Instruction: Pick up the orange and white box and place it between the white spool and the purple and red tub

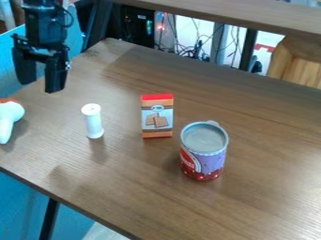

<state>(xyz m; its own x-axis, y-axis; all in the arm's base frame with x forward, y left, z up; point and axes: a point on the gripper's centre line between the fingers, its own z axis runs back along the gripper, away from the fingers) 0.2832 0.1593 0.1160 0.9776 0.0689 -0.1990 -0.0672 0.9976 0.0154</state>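
Hung with the gripper (pixel 41 87) spread wide, pinching nothing. Had a white cylinder (pixel 93 123) down and right of the jaws in view, with its long axis upright, and a white-and-orange object (pixel 9 117) down-left. Had farther right a snack box (pixel 156 117), then a can (pixel 203 157); could not tell lid from contents.

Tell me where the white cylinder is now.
In the camera view, the white cylinder stands left of centre on the table, between the small box and the white object at the left edge, below and right of the gripper.
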